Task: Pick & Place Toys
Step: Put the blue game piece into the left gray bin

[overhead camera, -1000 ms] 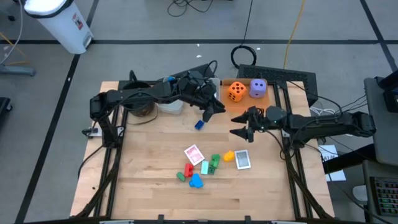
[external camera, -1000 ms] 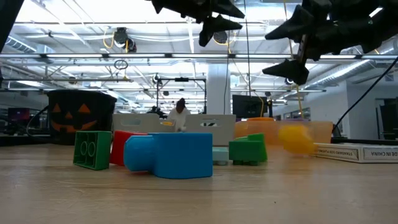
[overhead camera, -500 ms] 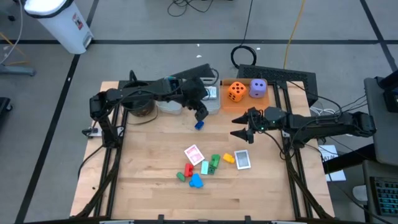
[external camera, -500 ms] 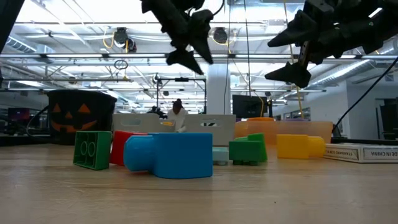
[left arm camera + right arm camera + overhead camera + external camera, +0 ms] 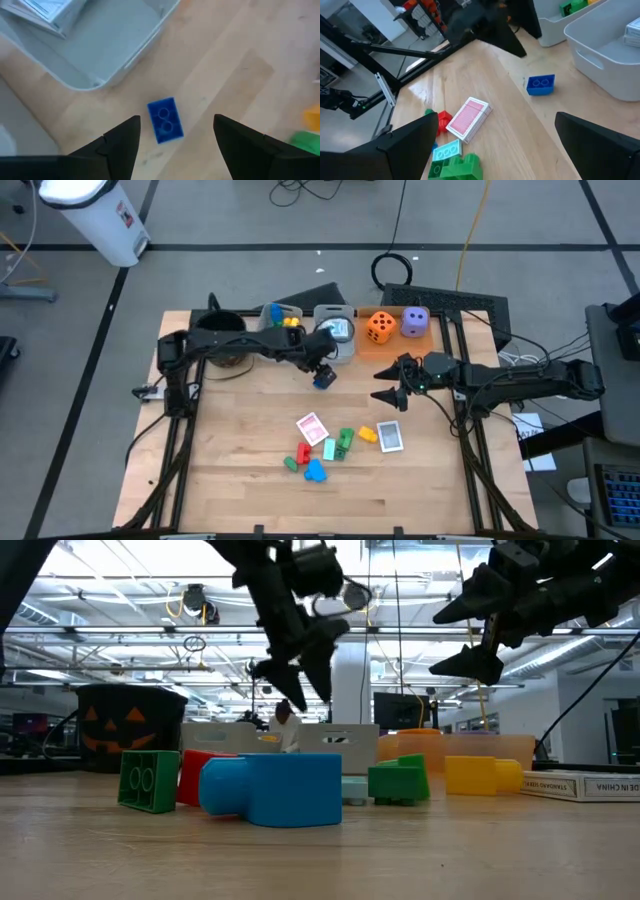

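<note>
One blue block [image 5: 165,120] lay loose on the table beside the bin [image 5: 95,45], under my left gripper [image 5: 172,137], its fingers spread and empty. Descending off-centre could, I judged, nudge it away. Right gripper [image 5: 385,385] waited wide open.

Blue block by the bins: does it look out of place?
Yes. The blue block lies alone on the table just outside the clear bin, apart from the toy cluster, under the open left gripper.

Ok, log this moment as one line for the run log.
left pincer: open, above blue block lying on table beside clear bin | right pincer: open, waiting over table | toy pile: untouched
</note>
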Motion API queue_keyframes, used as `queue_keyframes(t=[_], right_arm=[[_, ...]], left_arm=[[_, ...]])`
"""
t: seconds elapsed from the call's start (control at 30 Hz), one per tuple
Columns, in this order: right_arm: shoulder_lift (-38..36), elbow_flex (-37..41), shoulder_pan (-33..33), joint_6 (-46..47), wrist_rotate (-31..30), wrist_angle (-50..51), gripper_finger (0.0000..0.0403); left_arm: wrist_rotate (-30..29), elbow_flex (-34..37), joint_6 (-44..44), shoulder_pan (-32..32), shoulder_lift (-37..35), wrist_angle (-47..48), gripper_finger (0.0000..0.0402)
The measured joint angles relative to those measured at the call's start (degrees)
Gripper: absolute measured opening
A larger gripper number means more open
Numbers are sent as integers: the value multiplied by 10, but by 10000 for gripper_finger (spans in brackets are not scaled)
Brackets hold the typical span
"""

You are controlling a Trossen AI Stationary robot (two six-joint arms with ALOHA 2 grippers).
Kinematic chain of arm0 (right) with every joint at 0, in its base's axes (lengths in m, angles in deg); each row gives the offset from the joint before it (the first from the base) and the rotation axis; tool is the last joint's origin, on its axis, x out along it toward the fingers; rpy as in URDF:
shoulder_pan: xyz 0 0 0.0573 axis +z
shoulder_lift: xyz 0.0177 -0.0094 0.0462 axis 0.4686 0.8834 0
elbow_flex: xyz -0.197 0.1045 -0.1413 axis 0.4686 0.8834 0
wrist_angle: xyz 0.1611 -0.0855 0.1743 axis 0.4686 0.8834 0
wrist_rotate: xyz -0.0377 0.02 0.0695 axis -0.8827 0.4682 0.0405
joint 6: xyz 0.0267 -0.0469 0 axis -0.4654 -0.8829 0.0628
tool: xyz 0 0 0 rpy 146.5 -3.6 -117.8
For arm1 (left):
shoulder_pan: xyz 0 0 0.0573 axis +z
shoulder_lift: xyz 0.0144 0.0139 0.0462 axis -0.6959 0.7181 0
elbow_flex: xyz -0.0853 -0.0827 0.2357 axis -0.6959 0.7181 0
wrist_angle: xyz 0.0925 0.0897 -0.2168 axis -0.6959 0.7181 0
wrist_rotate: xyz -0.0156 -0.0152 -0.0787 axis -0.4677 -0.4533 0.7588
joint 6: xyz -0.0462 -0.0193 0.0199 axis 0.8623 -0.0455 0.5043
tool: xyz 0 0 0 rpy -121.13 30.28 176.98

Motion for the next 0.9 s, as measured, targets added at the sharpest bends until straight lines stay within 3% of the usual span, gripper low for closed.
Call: queue_keyframes(t=[0.33,0.9], right_arm=[[0,0,0,25,2,13,393],[0,0,0,40,0,14,393]], left_arm=[[1,1,37,-17,76,7,255],[-3,0,54,-16,122,-18,247]])
